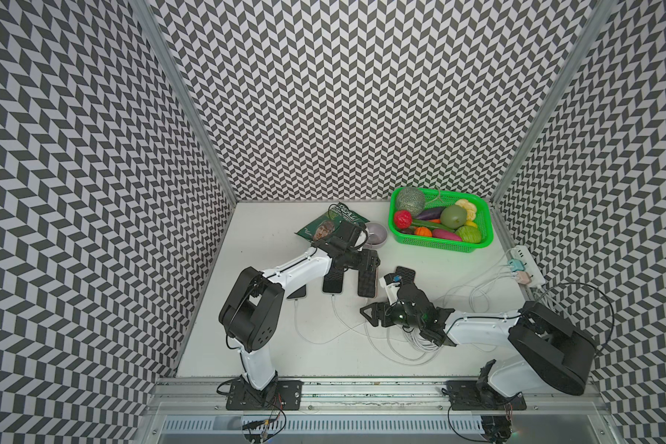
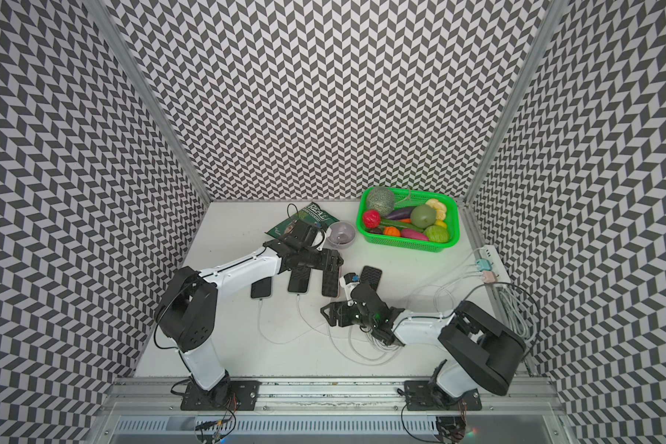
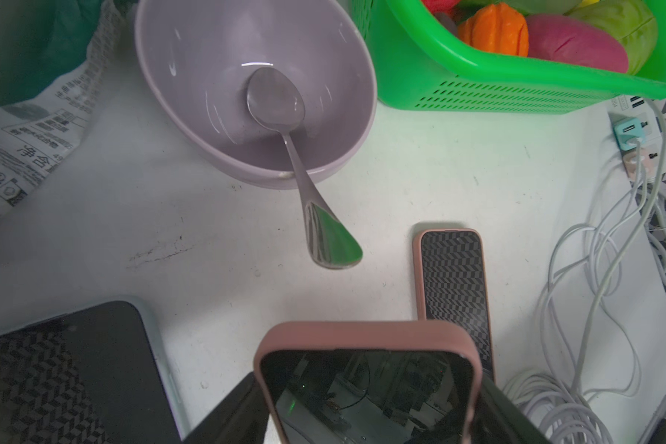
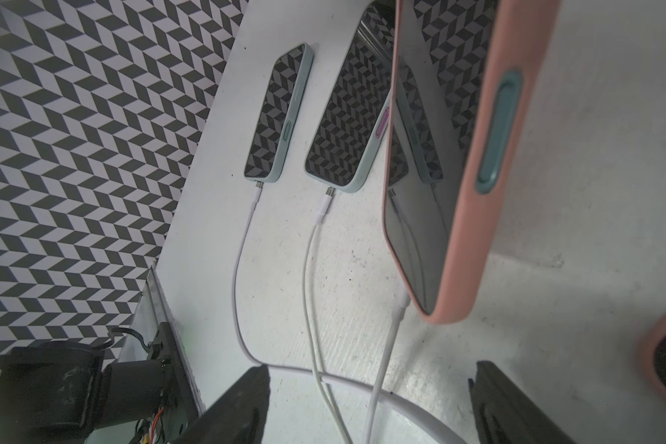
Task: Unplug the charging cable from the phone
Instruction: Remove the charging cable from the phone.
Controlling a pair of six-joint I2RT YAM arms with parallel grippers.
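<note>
Left wrist view: left fingers [image 3: 227, 415] closed from both sides on the pink-cased phone [image 3: 366, 338], screen up, held clear of the white bench [image 3: 170, 230]. Beyond it, a second pink-cased phone [image 3: 454, 284] lying flat, a lilac bowl [image 3: 193, 77] with a spoon [image 3: 277, 100] leaning over its rim, and a green basket [image 3: 412, 77] of toy produce. Right wrist view: right fingers [image 4: 239, 407] spread wide, holding nothing, one on each side of the white charging cable [image 4: 385, 346] and clear of it. Cable still plugged into the near end of the pink-cased phone [image 4: 489, 153], which stands tilted on edge above the bench. Farther off, two mint-cased phones [image 4: 281, 115] lying flat side by side, each with its own white lead plugged in. In both top views: pink-cased phone [image 1: 367, 284] [image 2: 330, 284] near mid-bench, rightmost in a row of three, under the tip of the left arm, with the right arm's wrist just beside its near end. Leads looping across the bench to a power strip [image 1: 527, 265] by the right wall. Basket at the back right, bowl just left of it.
</note>
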